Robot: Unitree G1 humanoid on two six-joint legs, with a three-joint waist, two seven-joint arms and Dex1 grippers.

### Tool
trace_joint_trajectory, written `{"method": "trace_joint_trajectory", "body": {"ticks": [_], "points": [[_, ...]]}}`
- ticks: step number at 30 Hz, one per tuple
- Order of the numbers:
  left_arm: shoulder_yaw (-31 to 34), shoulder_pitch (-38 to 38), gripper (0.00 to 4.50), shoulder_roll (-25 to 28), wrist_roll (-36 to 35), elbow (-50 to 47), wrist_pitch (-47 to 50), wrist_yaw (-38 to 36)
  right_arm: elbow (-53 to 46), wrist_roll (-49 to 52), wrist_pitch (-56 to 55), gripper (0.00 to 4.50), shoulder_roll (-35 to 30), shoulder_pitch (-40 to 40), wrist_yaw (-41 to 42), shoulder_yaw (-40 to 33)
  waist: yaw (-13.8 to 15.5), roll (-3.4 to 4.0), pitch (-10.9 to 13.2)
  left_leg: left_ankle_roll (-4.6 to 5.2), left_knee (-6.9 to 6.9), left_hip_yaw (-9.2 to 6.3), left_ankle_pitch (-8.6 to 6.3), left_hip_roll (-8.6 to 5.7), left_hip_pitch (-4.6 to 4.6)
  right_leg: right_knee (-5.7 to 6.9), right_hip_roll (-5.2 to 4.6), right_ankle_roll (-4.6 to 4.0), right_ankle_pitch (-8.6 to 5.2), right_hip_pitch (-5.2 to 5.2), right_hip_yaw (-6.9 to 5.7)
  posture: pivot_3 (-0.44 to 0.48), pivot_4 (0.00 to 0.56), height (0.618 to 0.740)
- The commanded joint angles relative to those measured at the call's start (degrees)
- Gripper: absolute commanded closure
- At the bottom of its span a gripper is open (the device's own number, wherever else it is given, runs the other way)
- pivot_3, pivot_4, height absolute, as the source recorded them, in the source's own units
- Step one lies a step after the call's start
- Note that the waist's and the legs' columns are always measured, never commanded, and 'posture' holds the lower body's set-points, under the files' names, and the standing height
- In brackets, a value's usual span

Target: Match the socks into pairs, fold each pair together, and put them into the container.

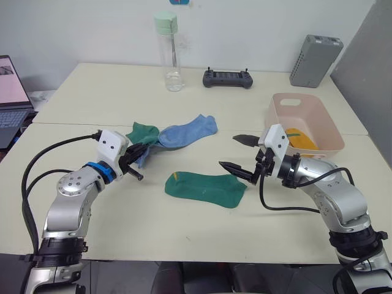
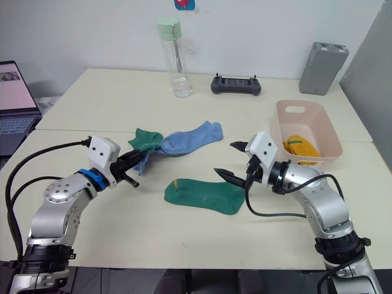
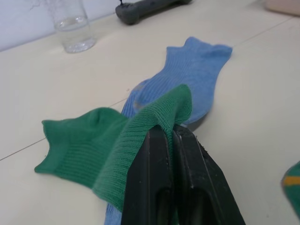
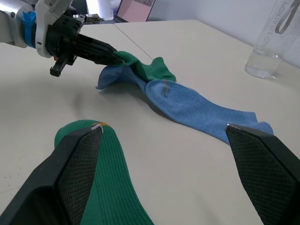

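Head stereo pair looks down over the table (image 1: 184,233); both close wrist views share the blue sock (image 3: 187,75).

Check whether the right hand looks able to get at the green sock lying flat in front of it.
Probably yes. The right hand hangs open just beside the flat green sock, nothing lies between them, and the left hand is busy on the other green sock.

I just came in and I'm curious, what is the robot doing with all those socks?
It is sorting socks into pairs. Its left gripper is shut on a green sock that lies partly over a blue sock. Its right gripper hovers open above another green sock lying flat on the table. Yellow socks are already in the pink tub.
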Motion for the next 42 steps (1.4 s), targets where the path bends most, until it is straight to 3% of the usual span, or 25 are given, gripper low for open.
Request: {"method": "trace_joint_trajectory", "body": {"ticks": [1, 2, 5, 10, 14, 18, 22, 33, 37, 42], "points": [[1.30, -1.06, 4.48, 0.84, -0.11, 0.90, -0.90, -0.12, -1.64, 0.72, -0.84, 0.00, -0.07, -0.33, 0.09, -0.78, 0.00, 0.00, 0.00, 0.00, 0.00, 0.00, 0.00, 0.00, 0.00, 0.00, 0.00, 0.00, 0.00, 0.00, 0.00, 0.000, 0.150, 0.740], [1.45, -0.94, 4.48, 0.81, -0.98, 0.59, -0.54, -0.91, -1.66, 0.70, -0.82, 0.00, -0.10, -0.24, 0.07, -0.81, 0.00, 0.00, 0.00, 0.00, 0.00, 0.01, 0.00, 0.00, 0.00, 0.00, 0.00, 0.00, 0.00, 0.00, 0.01, 0.000, 0.150, 0.740], [2.04, -0.79, 3.80, 0.24, -2.41, 0.24, 0.10, -1.17, -1.61, 0.71, -0.79, 0.00, -0.14, -0.22, 0.04, -0.88, 0.01, 0.00, 0.00, 0.00, 0.00, 0.00, 0.00, 0.00, 0.00, 0.00, 0.00, 0.00, 0.00, 0.00, 0.00, 0.000, 0.150, 0.740], [3.94, -0.87, 2.26, -1.04, -5.50, 0.61, 3.08, 0.02, -1.64, 0.58, -0.80, 0.00, -0.03, -0.28, -0.13, -0.74, 0.01, 0.00, 0.00, 0.00, 0.00, 0.00, 0.00, 0.00, 0.00, 0.00, 0.00, 0.00, 0.00, 0.00, 0.00, 0.000, 0.150, 0.740], [4.29, -1.04, 2.26, -1.04, -6.05, 0.91, 4.64, -0.15, -1.55, 0.46, -0.87, 0.00, 0.02, -0.44, -0.25, -0.65, 0.00, 0.00, 0.00, 0.00, 0.00, 0.00, 0.00, 0.00, 0.00, 0.00, 0.00, 0.00, 0.00, 0.00, -0.01, 0.000, 0.150, 0.740], [5.15, -1.47, 3.20, -1.53, -8.06, -0.42, 5.33, -0.32, -1.52, 0.42, -0.89, 0.00, 0.08, -0.49, -0.32, -0.60, 0.01, 0.00, 0.00, 0.00, 0.00, -0.01, 0.00, 0.00, 0.00, 0.00, 0.00, 0.00, 0.00, 0.00, -0.01, 0.000, 0.150, 0.740], [7.89, -2.21, 4.44, -2.64, -12.24, -2.00, 6.46, -0.36, -1.39, 0.16, -1.01, 0.00, 0.25, -0.51, -0.58, -0.45, 0.01, 0.00, 0.00, 0.00, 0.00, 0.00, 0.00, 0.00, 0.00, 0.00, 0.00, 0.00, 0.00, 0.01, 0.00, 0.000, 0.150, 0.740], [14.98, -6.07, 4.48, -0.10, -19.86, 1.18, 13.66, 0.08, -1.41, 0.03, -1.02, 0.00, 0.82, -0.80, -0.73, -0.14, 0.00, 0.00, 0.00, 0.00, 0.00, -0.02, 0.00, 0.00, 0.00, 0.00, 0.00, 0.00, 0.00, 0.01, -0.03, 0.000, 0.150, 0.740], [12.17, -5.72, 4.48, 1.46, -22.83, -4.45, 18.43, -3.05, -1.44, 0.19, -0.88, 0.00, 0.45, -0.87, -0.36, -0.33, -0.01, 0.00, 0.00, 0.00, 0.00, -0.02, 0.00, 0.00, -0.01, 0.00, 0.00, 0.00, 0.00, 0.00, -0.03, 0.000, 0.150, 0.740], [3.40, -4.93, 4.48, 2.90, -22.49, -15.54, 22.35, -5.84, -2.16, 1.56, 0.56, 0.00, -2.73, -0.23, 2.27, -1.56, 0.37, -0.01, 0.00, -0.01, 0.00, -0.02, 0.00, -0.04, -0.02, -0.01, -0.03, 0.00, 0.00, 0.03, -0.01, 0.000, 0.150, 0.740]]}}
